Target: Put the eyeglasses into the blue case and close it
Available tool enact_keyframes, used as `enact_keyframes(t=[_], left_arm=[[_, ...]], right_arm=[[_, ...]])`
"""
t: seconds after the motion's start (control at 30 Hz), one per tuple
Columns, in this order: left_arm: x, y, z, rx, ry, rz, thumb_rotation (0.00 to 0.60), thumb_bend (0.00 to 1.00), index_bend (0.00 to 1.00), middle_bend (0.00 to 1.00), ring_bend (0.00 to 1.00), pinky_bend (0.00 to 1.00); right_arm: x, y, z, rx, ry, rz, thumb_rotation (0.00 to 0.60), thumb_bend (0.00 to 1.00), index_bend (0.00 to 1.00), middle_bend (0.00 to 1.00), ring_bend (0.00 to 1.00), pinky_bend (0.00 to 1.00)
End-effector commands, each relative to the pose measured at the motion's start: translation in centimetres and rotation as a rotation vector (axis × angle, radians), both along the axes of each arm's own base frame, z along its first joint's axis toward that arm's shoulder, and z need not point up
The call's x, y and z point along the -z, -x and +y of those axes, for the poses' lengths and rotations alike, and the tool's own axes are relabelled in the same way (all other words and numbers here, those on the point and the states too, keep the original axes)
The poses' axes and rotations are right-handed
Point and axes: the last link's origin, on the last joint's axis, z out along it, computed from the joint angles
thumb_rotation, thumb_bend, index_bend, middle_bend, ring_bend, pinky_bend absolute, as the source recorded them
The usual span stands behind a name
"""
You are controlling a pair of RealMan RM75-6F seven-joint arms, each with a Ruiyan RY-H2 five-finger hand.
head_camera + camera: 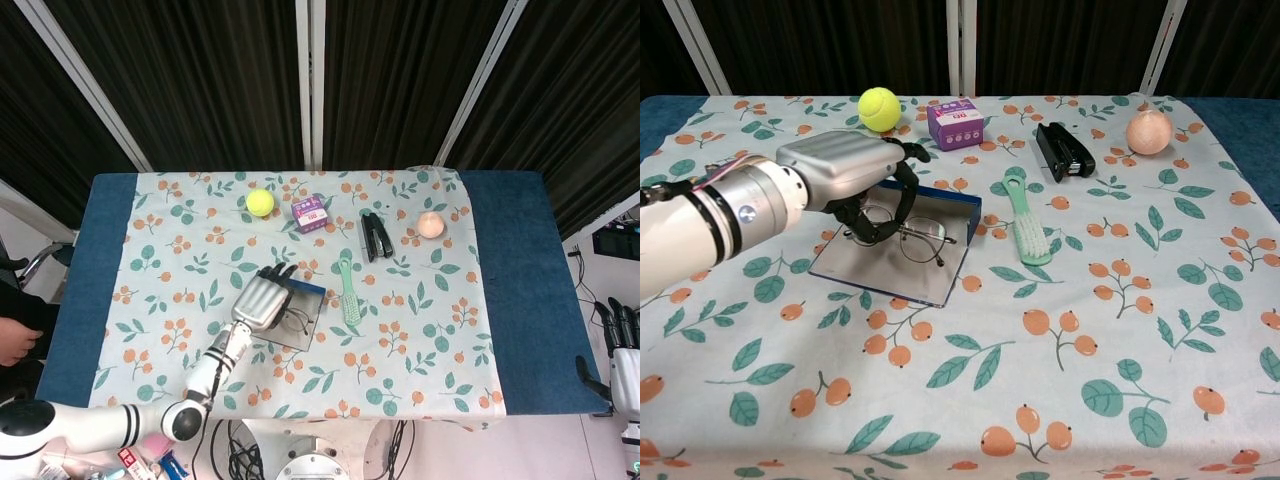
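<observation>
The blue case (908, 277) lies open on the floral cloth, its grey inside facing up and its blue wall (306, 287) at the far side. My left hand (845, 172) hovers over the case's left part, seen from above as my left hand (261, 300). Its dark fingers curl around the thin-framed eyeglasses (923, 240), which hang low over the case's inside; whether they touch it I cannot tell. In the head view the eyeglasses (297, 320) stick out to the right of the hand. My right hand (624, 352) is off the table at the far right edge, holding nothing.
A green brush (1026, 222) lies just right of the case. Along the back stand a tennis ball (879, 108), a purple box (955, 122), a black stapler (1064, 150) and a peach ball (1148, 131). A person's hand (14, 341) shows at the left edge.
</observation>
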Motion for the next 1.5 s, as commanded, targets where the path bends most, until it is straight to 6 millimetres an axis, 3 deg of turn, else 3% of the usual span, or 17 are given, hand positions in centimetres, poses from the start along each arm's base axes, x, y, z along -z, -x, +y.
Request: enact_keyframes(t=[0.03, 0.23, 0.6, 0.7, 0.87, 0.93, 1.13, 1.27, 1.5], left_arm=[[0.7, -0.8, 0.4, 0.015, -0.007, 0.021, 0.600, 0.53, 0.66, 0.05, 0.05, 0.17], [1.3, -1.0, 1.3, 0.068, -0.050, 0.097, 0.600, 0.53, 0.67, 0.05, 0.05, 0.17], [1.6, -0.8, 2.8, 0.016, -0.042, 0.102, 0.600, 0.53, 0.65, 0.04, 0.05, 0.17], [1.5, -0.8, 2.9, 0.011, -0.044, 0.100, 0.600, 0.51, 0.50, 0.02, 0.06, 0.17], [1.1, -0.8, 3.0, 0.016, -0.060, 0.092, 0.600, 0.46, 0.13, 0.00, 0.06, 0.17], [1.0, -0.8, 3.0, 0.019, -0.070, 0.091, 0.600, 0.45, 0.07, 0.00, 0.06, 0.17], [0.6, -0.3, 2.7, 0.015, -0.077, 0.101, 0.600, 0.45, 0.05, 0.00, 0.06, 0.17], [-0.9, -0.2, 1.8, 0.024, -0.107, 0.081, 0.600, 0.42, 0.05, 0.00, 0.06, 0.17], [-4.2, 1.5, -1.3, 0.043, -0.134, 0.041, 0.600, 0.25, 0.05, 0.00, 0.06, 0.17]], right_arm=[[-0.1, 0.0, 0.1, 0.001, 0.003, 0.002, 0.600, 0.28, 0.00, 0.00, 0.00, 0.00], [-0.4, 0.2, 0.1, 0.011, 0.011, -0.001, 0.600, 0.28, 0.00, 0.00, 0.00, 0.00], [-0.2, 0.4, -0.2, 0.018, 0.002, -0.004, 0.600, 0.28, 0.00, 0.00, 0.00, 0.00], [-0.2, 0.4, -0.2, 0.020, 0.001, -0.003, 0.600, 0.28, 0.00, 0.00, 0.00, 0.00], [-0.2, 0.3, -0.4, 0.021, -0.003, -0.001, 0.600, 0.29, 0.00, 0.00, 0.00, 0.00], [-0.2, 0.3, -0.4, 0.023, -0.006, -0.001, 0.600, 0.29, 0.00, 0.00, 0.00, 0.00], [0.0, 0.1, -0.5, 0.028, -0.016, 0.001, 0.600, 0.29, 0.00, 0.00, 0.00, 0.00], [0.0, 0.1, -0.5, 0.029, -0.017, 0.003, 0.600, 0.29, 0.00, 0.00, 0.00, 0.00], [0.3, 0.0, -0.7, 0.022, -0.027, 0.005, 0.600, 0.29, 0.00, 0.00, 0.00, 0.00]])
